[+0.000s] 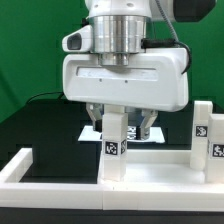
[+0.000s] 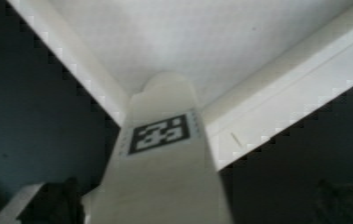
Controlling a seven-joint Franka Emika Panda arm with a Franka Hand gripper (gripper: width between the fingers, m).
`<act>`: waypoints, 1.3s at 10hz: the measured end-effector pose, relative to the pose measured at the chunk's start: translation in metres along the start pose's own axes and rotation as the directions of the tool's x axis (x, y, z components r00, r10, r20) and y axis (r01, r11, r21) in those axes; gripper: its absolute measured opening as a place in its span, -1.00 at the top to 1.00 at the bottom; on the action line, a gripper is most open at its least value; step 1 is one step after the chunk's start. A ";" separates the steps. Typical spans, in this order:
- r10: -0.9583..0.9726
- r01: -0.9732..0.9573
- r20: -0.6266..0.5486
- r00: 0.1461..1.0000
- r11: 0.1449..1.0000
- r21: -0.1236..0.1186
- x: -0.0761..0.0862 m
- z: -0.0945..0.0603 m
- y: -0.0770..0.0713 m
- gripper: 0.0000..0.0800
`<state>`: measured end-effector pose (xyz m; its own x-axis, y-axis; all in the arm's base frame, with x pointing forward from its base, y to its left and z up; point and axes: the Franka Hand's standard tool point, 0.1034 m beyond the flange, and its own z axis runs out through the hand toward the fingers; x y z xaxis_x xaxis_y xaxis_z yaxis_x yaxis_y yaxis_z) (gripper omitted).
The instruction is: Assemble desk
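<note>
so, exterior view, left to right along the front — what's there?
Border rail's raised end → leg block upright under the fingers → second leg block standing at the exterior view's right.

- The gripper (image 1: pixel 122 128) hangs low over the tabletop (image 1: pixel 150 168), its fingers open on either side of an upright leg (image 1: pixel 113 140); clear room is left around that leg.
- A second upright leg (image 1: pixel 202 132) stands well apart at the exterior view's right, with open space between the two.
- The white border rail (image 1: pixel 50 180) walls off the near side.
- At the exterior view's left, the black table (image 1: pixel 35 125) lies open.
- In the wrist view, the leg (image 2: pixel 159 150) fills the middle.
</note>
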<state>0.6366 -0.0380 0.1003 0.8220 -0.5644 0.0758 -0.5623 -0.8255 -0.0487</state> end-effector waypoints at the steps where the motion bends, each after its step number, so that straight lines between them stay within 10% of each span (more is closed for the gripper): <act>1: -0.053 0.053 -0.001 0.999 0.999 -0.001 0.002 0.000 0.002 -0.62; 4: -0.017 0.017 0.000 1.000 1.000 -0.001 0.002 0.000 0.003 -0.29; 6: 0.101 -0.101 0.000 0.995 0.995 -0.006 0.003 0.001 0.007 0.28; 9: 0.286 -0.286 -0.001 0.958 0.958 -0.007 0.003 0.001 0.008 0.28; 13: 0.784 -0.785 0.050 0.619 0.620 0.000 0.005 0.001 0.013 0.28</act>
<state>0.6334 -0.0509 0.0990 0.0726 -0.9965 -0.0407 -0.9936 -0.0687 -0.0897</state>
